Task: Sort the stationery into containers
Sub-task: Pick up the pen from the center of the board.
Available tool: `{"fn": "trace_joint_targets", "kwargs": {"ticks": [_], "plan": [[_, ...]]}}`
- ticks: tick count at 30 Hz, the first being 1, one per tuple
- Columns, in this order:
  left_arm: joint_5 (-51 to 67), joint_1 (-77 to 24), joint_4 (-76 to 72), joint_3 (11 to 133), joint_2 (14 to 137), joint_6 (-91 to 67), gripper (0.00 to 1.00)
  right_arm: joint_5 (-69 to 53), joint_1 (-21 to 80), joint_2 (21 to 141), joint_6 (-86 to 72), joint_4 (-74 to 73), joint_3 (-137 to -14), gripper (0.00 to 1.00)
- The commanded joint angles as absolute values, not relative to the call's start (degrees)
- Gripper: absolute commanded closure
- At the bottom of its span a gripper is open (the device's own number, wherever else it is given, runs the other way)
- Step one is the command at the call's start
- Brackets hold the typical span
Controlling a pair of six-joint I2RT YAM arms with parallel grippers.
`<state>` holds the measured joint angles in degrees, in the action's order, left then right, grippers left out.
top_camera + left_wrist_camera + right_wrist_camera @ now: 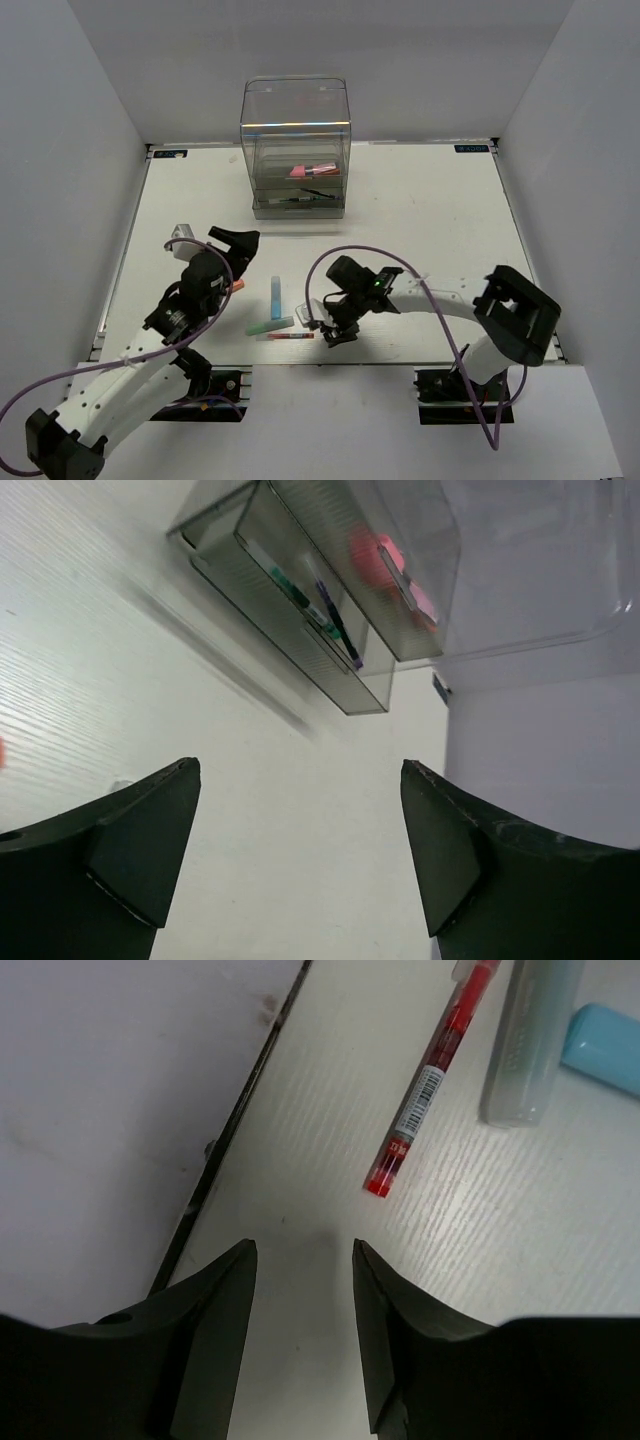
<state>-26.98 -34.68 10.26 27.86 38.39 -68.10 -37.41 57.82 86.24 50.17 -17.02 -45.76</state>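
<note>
The thin red pen point(425, 1100) lies on the tabletop point(420, 220) beside the teal-green marker point(525, 1040), just ahead of my right hand point(303, 1260), which is slightly parted and empty. My left hand point(300, 780) is spread wide, facing the drawer box point(330, 620).

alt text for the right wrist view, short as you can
The right hand, open and empty, hovers over a white table near its edge. Just ahead lies a red pen, with a grey-green marker and a light blue marker beside it.
</note>
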Motion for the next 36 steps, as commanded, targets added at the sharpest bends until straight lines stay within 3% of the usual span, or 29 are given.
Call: {"fn": "trace_joint_targets", "kwargs": {"ticks": [1, 6, 14, 20, 27, 36], "plan": [[-31.1, -34.45, 20.5, 32.94, 36.74, -62.14, 0.09, -30.15, 61.86, 89.72, 42.11, -11.17, -48.69, 0.5], [-34.45, -34.45, 35.4, 40.25, 38.67, -61.52, 0.05, -21.02, 64.6, 93.95, 36.13, -5.02, -50.71, 0.5], [-35.07, -34.45, 37.08, 38.32, 33.4, -61.52, 0.05, -18.9, 67.14, 98.35, 32.88, -3.78, -53.88, 0.5], [-37.0, -34.45, 42.71, 39.37, 31.03, -62.57, 0.04, -19.25, 69.16, 100.37, 32.78, -3.6, -54.23, 0.63], [-37.0, -34.45, 42.19, 38.85, 30.5, -63.11, 0.04, -18.63, 69.0, 98.27, 34.88, -4.83, -51.51, 1.0], [-33.06, -34.45, 39.38, 33.58, 35.5, -73.37, 0.04, -13.45, 65.14, 81.66, 39.55, -6.5, -40.01, 1.0]]}}
